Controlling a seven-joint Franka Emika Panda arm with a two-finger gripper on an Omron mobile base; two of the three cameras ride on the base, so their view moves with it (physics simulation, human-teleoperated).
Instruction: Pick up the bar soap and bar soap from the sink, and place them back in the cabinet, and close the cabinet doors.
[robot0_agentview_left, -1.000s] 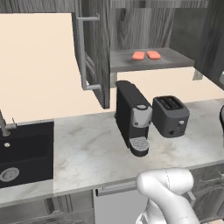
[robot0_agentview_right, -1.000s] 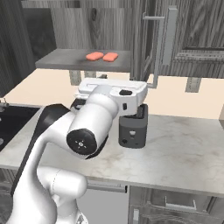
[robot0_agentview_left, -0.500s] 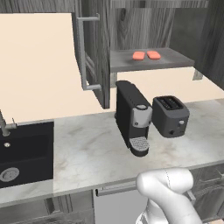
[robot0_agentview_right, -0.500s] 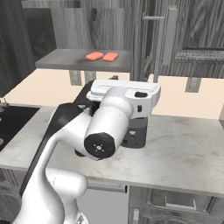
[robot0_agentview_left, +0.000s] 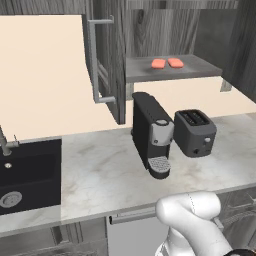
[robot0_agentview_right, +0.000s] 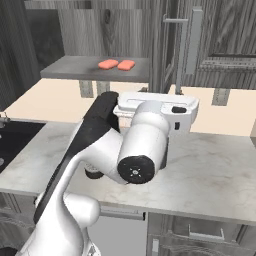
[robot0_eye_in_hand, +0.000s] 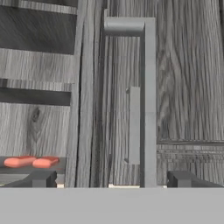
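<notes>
Two salmon-orange bar soaps (robot0_agentview_left: 158, 63) (robot0_agentview_left: 175, 62) lie side by side on the grey inner shelf (robot0_agentview_left: 200, 67) of the open cabinet. The right base view shows them as well (robot0_agentview_right: 108, 64) (robot0_agentview_right: 126, 65), and they sit at the lower left of the hand view (robot0_eye_in_hand: 19, 161) (robot0_eye_in_hand: 45, 162). My gripper (robot0_eye_in_hand: 113, 180) is open and holds nothing. It faces the right cabinet door's long silver handle (robot0_eye_in_hand: 149, 100) from a distance. Both cabinet doors stand open: the left door (robot0_agentview_left: 107, 55) and the right door (robot0_agentview_right: 196, 45). The black sink (robot0_agentview_left: 30, 172) lies at the far left.
A black coffee machine (robot0_agentview_left: 152, 135) and a dark toaster (robot0_agentview_left: 195, 132) stand on the marble counter (robot0_agentview_left: 100, 175) below the shelf. The grey faucet (robot0_agentview_left: 5, 142) rises behind the sink, whose round drain (robot0_agentview_left: 10, 199) sits in the basin. My white arm (robot0_agentview_right: 135, 150) crosses the counter in front of the coffee machine.
My arm has swung to the right across the right base view, toward the right cabinet door. The soaps, doors and appliances have not moved.
</notes>
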